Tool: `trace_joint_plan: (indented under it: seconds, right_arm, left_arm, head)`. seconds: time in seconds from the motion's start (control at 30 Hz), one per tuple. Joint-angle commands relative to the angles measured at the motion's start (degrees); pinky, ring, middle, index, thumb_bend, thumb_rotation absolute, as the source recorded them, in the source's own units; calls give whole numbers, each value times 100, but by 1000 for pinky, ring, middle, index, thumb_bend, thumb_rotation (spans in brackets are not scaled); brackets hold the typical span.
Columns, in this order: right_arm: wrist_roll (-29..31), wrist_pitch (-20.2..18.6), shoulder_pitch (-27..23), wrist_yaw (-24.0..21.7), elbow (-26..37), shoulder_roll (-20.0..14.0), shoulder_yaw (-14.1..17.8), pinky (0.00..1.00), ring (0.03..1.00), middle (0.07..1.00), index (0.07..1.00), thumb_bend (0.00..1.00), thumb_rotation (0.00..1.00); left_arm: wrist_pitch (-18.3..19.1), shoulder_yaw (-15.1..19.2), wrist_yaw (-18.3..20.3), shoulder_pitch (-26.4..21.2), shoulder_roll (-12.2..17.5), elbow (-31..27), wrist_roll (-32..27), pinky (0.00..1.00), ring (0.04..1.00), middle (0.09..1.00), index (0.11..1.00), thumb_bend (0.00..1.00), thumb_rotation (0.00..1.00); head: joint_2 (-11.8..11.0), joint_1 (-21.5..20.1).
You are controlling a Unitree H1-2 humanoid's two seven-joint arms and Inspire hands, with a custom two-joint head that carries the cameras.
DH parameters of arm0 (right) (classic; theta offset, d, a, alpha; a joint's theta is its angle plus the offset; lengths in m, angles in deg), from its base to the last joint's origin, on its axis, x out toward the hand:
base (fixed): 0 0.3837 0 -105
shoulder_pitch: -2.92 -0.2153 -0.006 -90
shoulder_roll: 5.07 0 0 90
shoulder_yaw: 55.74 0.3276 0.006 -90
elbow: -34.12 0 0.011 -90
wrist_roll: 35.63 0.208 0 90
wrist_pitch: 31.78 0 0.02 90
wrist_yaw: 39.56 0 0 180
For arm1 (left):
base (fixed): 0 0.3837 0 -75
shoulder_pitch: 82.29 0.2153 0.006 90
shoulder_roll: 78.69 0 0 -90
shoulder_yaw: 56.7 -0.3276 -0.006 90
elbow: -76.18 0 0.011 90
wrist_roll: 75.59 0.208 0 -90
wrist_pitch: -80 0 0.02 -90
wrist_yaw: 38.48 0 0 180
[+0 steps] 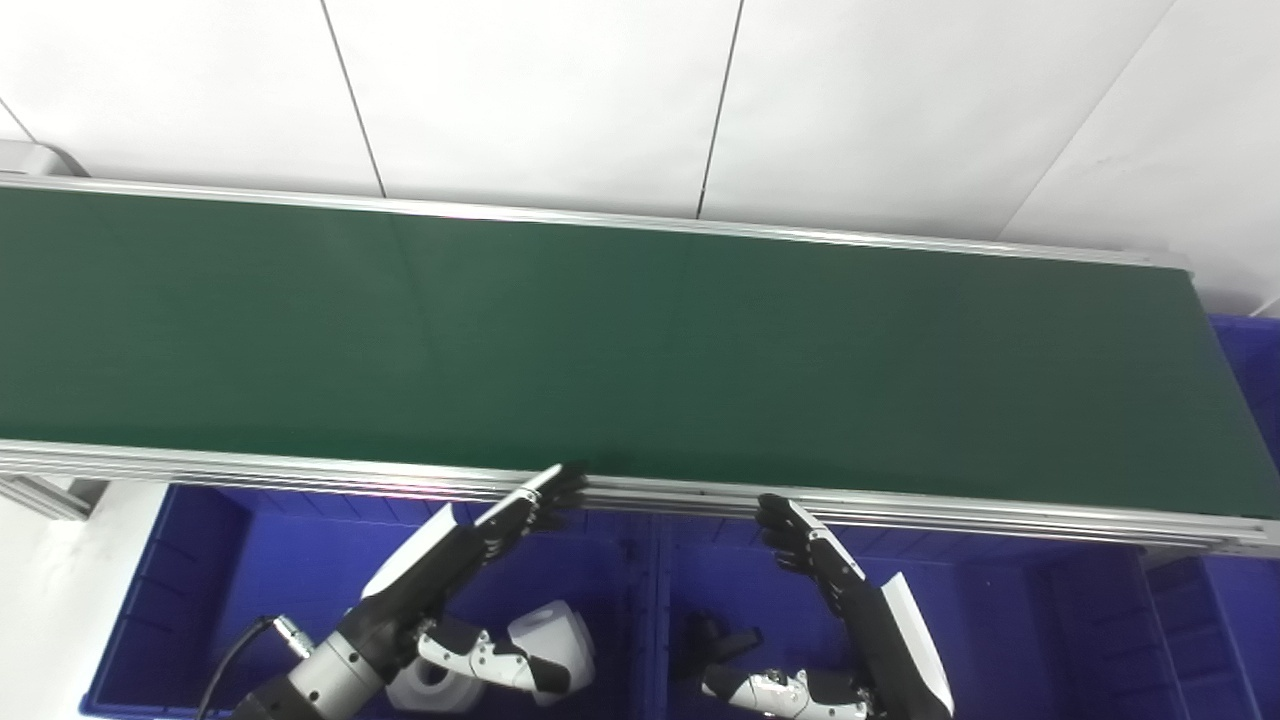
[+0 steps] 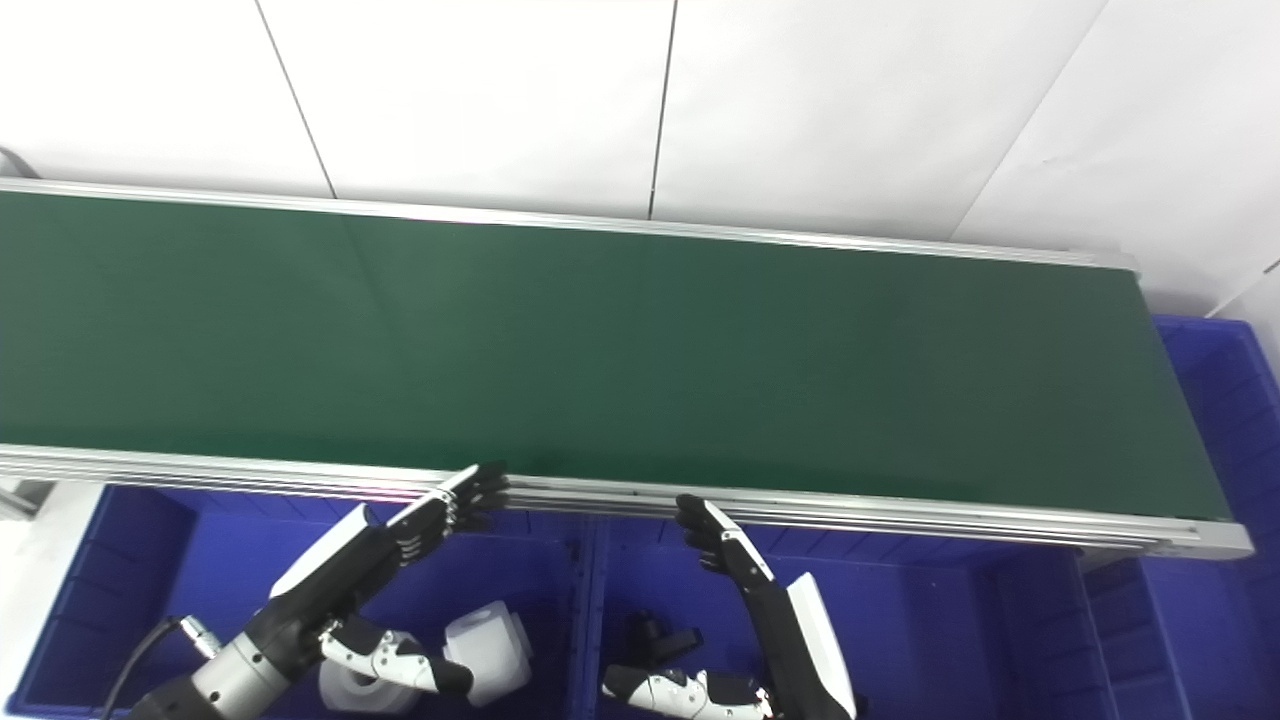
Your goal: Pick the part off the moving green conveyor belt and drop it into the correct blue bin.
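The green conveyor belt (image 1: pixel 600 340) runs across the view and carries no part that I can see. My left hand (image 1: pixel 470 560) is open and empty, fingers stretched toward the belt's near rail above the left blue bin (image 1: pixel 200 590). My right hand (image 1: pixel 850 600) is open and empty, fingers up near the rail above the middle blue bin (image 1: pixel 1000 620). Two white cylindrical parts (image 1: pixel 555 640) lie in the left bin. A black part (image 1: pixel 725 640) lies in the middle bin.
The belt's aluminium near rail (image 1: pixel 300 470) stands between the hands and the belt. Another blue bin (image 1: pixel 1250 380) sits past the belt's right end. A white wall is behind the belt. A cable (image 1: pixel 235 655) runs by my left wrist.
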Motion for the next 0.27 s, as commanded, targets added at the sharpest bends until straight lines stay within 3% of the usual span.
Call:
trace_joint_plan:
  seconds: [0.0,0.23]
  right_arm:
    - [36,-15,65,49,170,60,-17,805,845,862,888,884,330]
    - [-44,-12,75,83,154,109,10,819,851,862,888,883,339]
  left_arm:
    - [-14,59,-77,-70,4,-86,-151,906,937,963,964,755,281]
    - [52,95,-141,91,-21,-184,-221,920,953,977,974,775,272]
  head:
    - [4,-33]
    - [-1,-1]
